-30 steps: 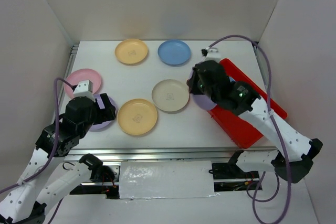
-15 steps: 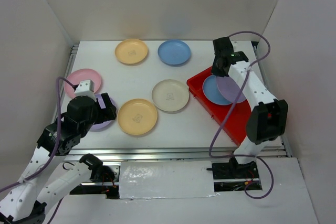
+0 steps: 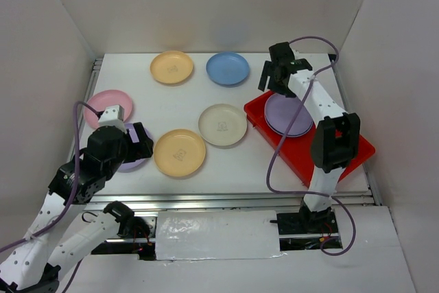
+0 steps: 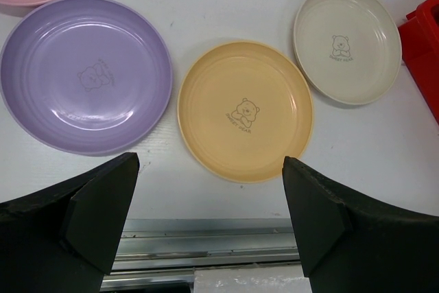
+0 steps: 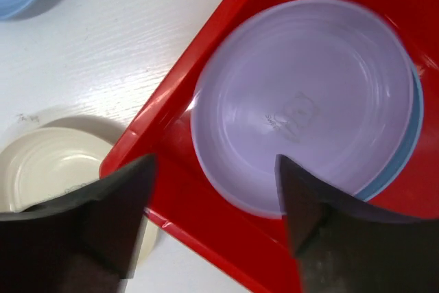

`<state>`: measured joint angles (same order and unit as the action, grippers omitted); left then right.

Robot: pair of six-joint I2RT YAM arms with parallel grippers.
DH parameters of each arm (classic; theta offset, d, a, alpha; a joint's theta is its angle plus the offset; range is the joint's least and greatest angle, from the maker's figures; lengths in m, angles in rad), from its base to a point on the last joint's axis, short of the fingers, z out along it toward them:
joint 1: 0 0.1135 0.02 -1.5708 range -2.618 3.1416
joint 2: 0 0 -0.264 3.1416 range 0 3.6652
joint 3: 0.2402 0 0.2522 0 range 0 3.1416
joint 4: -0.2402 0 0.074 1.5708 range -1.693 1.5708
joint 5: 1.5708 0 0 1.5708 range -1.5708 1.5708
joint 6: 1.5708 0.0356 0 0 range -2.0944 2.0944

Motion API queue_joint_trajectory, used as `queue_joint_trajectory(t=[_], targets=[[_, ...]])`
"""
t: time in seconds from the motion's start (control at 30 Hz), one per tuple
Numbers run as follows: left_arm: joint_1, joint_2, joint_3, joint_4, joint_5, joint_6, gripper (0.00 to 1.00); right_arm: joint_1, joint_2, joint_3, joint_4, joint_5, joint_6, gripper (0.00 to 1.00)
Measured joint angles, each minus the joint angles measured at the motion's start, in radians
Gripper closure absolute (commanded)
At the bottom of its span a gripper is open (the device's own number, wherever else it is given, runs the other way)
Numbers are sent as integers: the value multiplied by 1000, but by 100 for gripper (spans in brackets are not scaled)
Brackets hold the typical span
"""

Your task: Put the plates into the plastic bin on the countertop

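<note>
Lilac plate [image 4: 86, 73] and near yellow-orange plate [image 4: 243, 111] lie by the countertop's [image 3: 137, 80] front edge below the left gripper [image 4: 209, 169], its fingers spread wide and empty (the arm half hides the lilac one from above). Mid-desk are the cream plate [image 3: 222, 125], the pink plate [image 3: 108, 104] at the left edge, and near the right edge the red plastic bin [image 5: 199, 228], holding a second lilac plate [image 5: 302, 101] stacked on a blue plate [image 5: 411, 135], with the right gripper [image 5: 214, 169] splayed and empty above its far-left corner. Along the far edge rest the far yellow-orange plate [image 3: 171, 67] and the far blue plate [image 3: 228, 68].

Red plastic bin [image 3: 299, 153] is set askew at the right of the countertop [image 3: 199, 97]. Inside it, a lilac plate [image 3: 288, 114] is stacked flat on a blue plate [image 5: 413, 138].

Six plates are found upright on the countertop:
- far yellow-orange plate [image 3: 171, 67]
- far blue plate [image 3: 228, 68]
- cream plate [image 3: 222, 125]
- near yellow-orange plate [image 3: 179, 152]
- pink plate [image 3: 103, 103]
- second lilac plate [image 4: 86, 73]
</note>
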<state>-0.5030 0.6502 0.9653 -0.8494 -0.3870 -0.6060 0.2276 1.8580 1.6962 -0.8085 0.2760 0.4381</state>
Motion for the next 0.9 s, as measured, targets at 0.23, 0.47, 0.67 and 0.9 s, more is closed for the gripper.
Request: queue_joint_trajectory(t=[0.23, 0.47, 0.67, 0.9], targets=[[0, -6, -4, 5, 3, 0, 1, 103, -74, 39, -8, -11, 8, 0], [0, -33, -4, 4, -6, -4, 1, 372, -242, -14, 70, -57, 51, 0], [0, -45, -4, 4, -21, -5, 1, 471, -238, -286, 153, 34, 270, 0], [-2, -43, -4, 4, -24, -5, 1, 476, -212, -447, 172, 158, 526, 0]])
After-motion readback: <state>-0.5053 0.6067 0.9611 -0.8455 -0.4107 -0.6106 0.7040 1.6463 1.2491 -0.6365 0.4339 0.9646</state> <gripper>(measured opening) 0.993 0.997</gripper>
